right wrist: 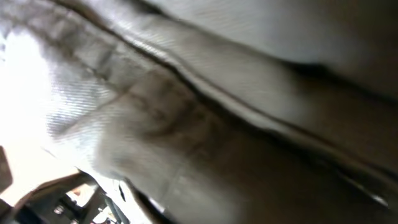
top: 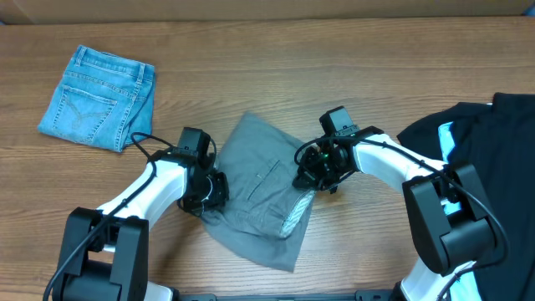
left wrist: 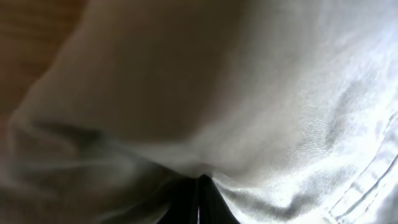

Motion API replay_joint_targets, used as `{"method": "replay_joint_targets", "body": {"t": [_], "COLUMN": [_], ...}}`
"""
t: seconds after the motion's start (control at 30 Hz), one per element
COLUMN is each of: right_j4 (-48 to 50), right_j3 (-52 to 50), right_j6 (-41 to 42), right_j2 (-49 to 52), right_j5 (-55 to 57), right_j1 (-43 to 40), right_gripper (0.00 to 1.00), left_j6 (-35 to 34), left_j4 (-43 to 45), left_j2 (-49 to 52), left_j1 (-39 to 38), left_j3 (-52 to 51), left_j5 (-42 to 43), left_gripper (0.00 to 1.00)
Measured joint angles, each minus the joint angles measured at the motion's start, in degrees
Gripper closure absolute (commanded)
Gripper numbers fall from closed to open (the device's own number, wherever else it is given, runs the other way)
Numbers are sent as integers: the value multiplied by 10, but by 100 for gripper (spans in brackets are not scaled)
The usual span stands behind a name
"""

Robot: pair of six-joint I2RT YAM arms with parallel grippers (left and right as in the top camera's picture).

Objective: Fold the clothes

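Grey shorts [top: 263,196] lie crumpled in the middle of the table, with a pale lining patch showing at their right edge. My left gripper [top: 211,191] is at the shorts' left edge; in the left wrist view the dark fingertips [left wrist: 199,199] are shut on grey cloth [left wrist: 249,93] that fills the frame. My right gripper [top: 316,174] is at the shorts' right edge; the right wrist view is filled with grey fabric and a seam [right wrist: 205,93], the fingers pinching it. Folded light-blue denim shorts [top: 99,99] lie at the far left. Black garments [top: 485,138] lie at the right.
The wooden table [top: 251,75] carries everything. A pale blue patch [top: 449,138] shows among the black garments at the right edge. The arm bases stand at the front edge, left and right.
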Motion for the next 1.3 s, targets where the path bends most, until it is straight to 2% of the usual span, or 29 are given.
{"method": "replay_joint_targets", "body": {"t": [0.2, 0.27, 0.37, 0.43, 0.53, 0.6, 0.73, 0.8, 0.87, 1.0, 1.13, 1.3], "right_j4": [-5, -6, -10, -12, -30, -44, -48, -49, -52, -54, -55, -56], "right_j3": [0, 0, 0, 0, 7, 14, 28, 30, 31, 31, 31, 31], "right_j6": [-16, -24, -45, -63, -99, -123, -161, -169, -174, -180, -181, -182], "right_j2": [0, 0, 0, 0, -8, -19, -50, -59, -60, -60, -60, -60], "right_j5": [-5, -9, -14, -16, -20, -21, -24, -25, -26, -26, -26, -26], "right_j1": [1, 2, 8, 14, 21, 24, 25, 25, 24, 24, 24, 24], "right_gripper": [94, 94, 93, 90, 87, 83, 73, 69, 61, 58, 57, 55], "left_j6": [-11, -8, 11, 35, 58, 67, 75, 84, 90, 83, 70, 53], "left_j4": [107, 116, 93, 49, -55, -125, -208, -249, -292, -359, -346, -211], "left_j2": [16, 23, 26, 26, 26, 26, 26, 26, 26, 26, 26, 18], "left_j1": [29, 45, 64, 72, 74, 74, 74, 74, 74, 74, 74, 74], "left_j3": [21, 45, 104, 165, 247, 290, 326, 327, 327, 320, 256, 93], "left_j5": [-32, -41, -45, -50, -51, -48, -31, -17, -3, 14, 28, 91], "left_gripper": [95, 93, 83, 56, 27, 1, 0, 7, 5, 2, 1, 0]}}
